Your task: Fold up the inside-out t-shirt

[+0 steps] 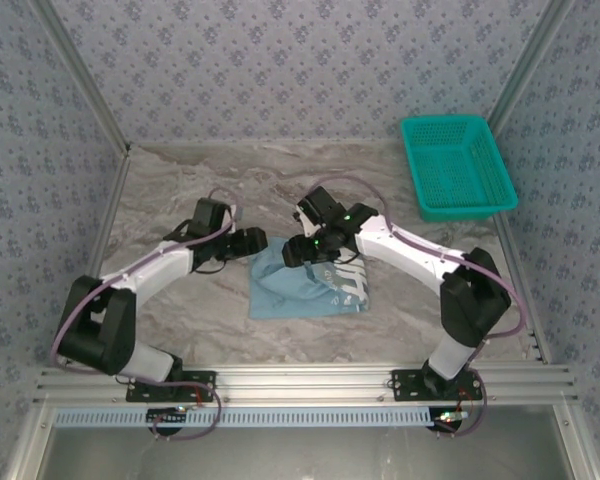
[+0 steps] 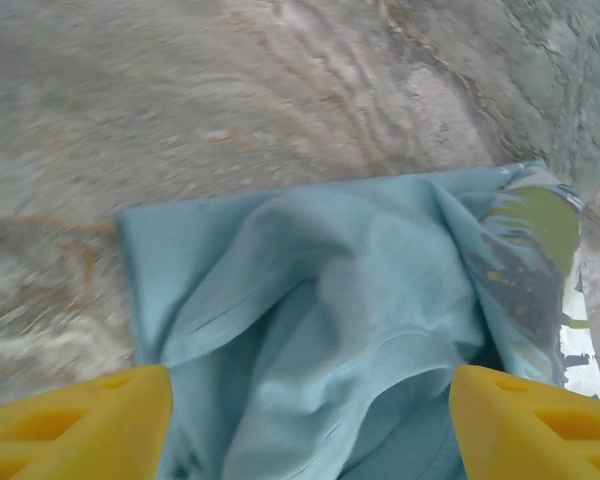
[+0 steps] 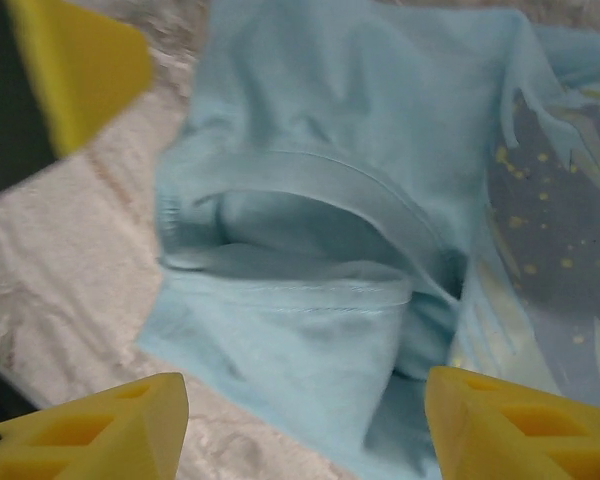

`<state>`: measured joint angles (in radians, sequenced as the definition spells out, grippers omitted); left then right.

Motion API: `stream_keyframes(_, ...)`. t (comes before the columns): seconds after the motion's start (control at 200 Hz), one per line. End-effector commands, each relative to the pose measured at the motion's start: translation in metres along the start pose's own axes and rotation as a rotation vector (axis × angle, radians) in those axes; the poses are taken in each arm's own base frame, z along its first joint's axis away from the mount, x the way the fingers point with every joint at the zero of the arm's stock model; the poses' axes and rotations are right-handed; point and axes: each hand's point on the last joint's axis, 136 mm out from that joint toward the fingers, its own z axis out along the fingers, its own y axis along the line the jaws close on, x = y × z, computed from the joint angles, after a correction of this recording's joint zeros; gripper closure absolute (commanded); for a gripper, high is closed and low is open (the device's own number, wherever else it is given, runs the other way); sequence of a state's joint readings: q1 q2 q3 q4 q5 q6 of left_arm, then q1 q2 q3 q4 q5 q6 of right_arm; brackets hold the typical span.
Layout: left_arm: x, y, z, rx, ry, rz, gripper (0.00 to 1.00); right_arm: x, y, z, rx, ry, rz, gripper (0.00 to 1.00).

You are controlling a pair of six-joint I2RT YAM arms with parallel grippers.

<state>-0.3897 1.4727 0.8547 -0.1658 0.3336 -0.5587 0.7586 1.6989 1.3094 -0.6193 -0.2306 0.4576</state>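
Light-blue and rumpled, the inside-out t-shirt (image 1: 305, 285) lies on the marbled desk (image 1: 230, 170) between both arms, with the left fingers (image 2: 80, 425) and the right fingers (image 3: 520, 430) spread wide over it, holding nothing.

Light-blue t-shirt (image 1: 285, 290) with dark-blue and yellowish print, teal mesh basket (image 1: 450, 122), grey marbled table (image 1: 180, 190)

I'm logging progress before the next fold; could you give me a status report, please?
Left gripper open, right gripper open, both above light-blue t-shirt. Shirt rumpled, print partly showing. Teal mesh basket far right, not in the way.
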Motion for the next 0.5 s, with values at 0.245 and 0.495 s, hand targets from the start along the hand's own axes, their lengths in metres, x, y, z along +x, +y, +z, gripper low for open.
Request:
stream_keyframes(0.245, 0.005, -0.013, 0.036, 0.024, 0.123, 0.061, 0.43, 0.013, -0.002, 0.04, -0.051, 0.033, 0.012, 0.42)
stream_keyframes(0.495, 0.003, -0.006, 0.053, 0.009, 0.152, 0.044, 0.7, 0.01, 0.006, 0.049, -0.084, 0.041, 0.007, 0.71)
